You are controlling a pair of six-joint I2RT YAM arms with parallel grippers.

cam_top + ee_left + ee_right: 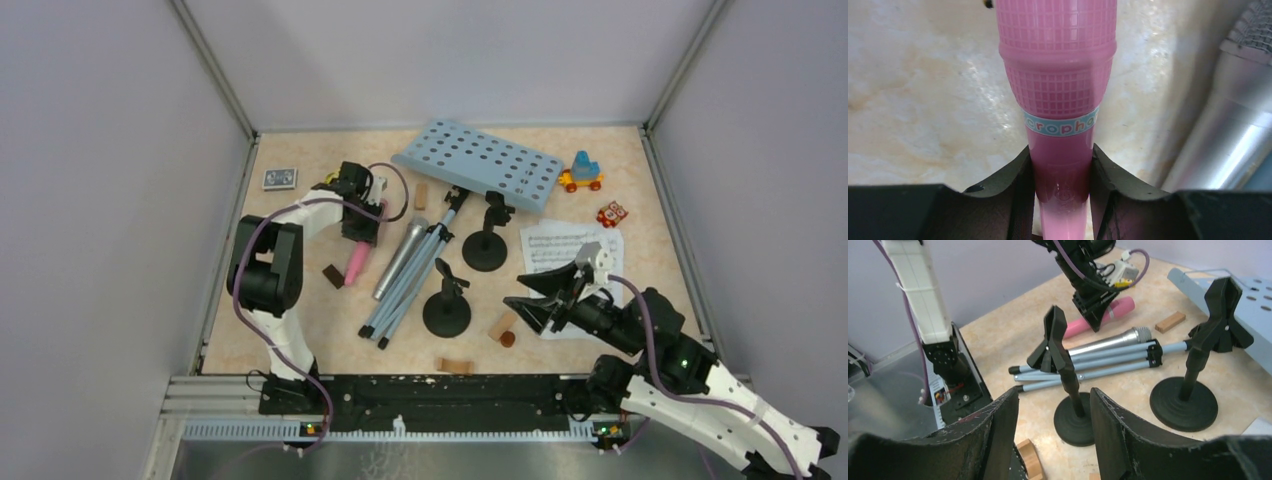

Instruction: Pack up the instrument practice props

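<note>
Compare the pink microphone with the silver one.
The pink microphone is clamped by its handle in the left gripper; the silver microphone lies loose, ungripped. The pink microphone's head is a moulded plastic grid, the silver microphone's a fine mesh. The silver microphone lies beside the tripod legs, the pink microphone farther left. Both are slim handheld mics.

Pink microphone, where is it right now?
Top view: the pink microphone is left of centre, clamped in the left pincer, with the silver microphone just to its right and a brown block to its left.
</note>
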